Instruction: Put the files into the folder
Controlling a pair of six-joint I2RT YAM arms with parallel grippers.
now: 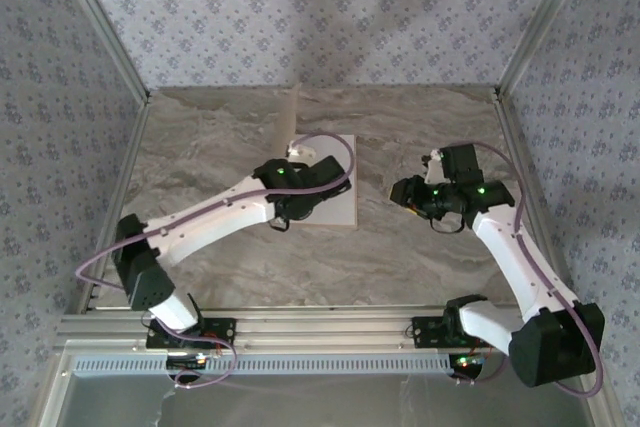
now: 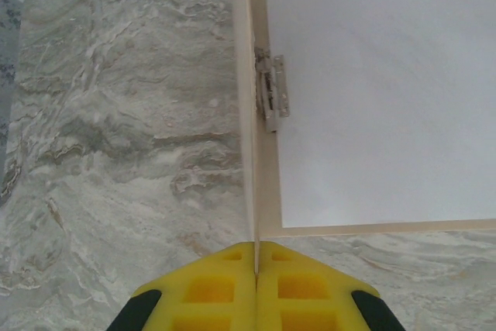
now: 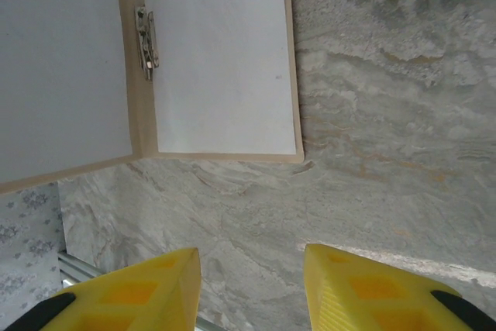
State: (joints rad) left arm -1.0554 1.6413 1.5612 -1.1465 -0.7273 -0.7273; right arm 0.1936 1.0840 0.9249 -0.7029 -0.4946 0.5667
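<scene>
Near the middle of the table (image 2: 116, 153), the left gripper (image 2: 256, 269) is pressed together, pinching the folder (image 2: 267, 191) by its thin raised cover. White files (image 2: 372, 98) lie flat on the other half, beside the clip (image 2: 271, 94). I would swing the cover over slowly, so no sheet slides. Off to the side, the right gripper (image 3: 252, 269) hangs spread, holding nothing.

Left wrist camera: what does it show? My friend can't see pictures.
The yellow left gripper is pinched shut on the raised cover edge of the tan folder. A white sheet lies on the folder's open inside, beside a small metal clip, all on a marbled table.
</scene>
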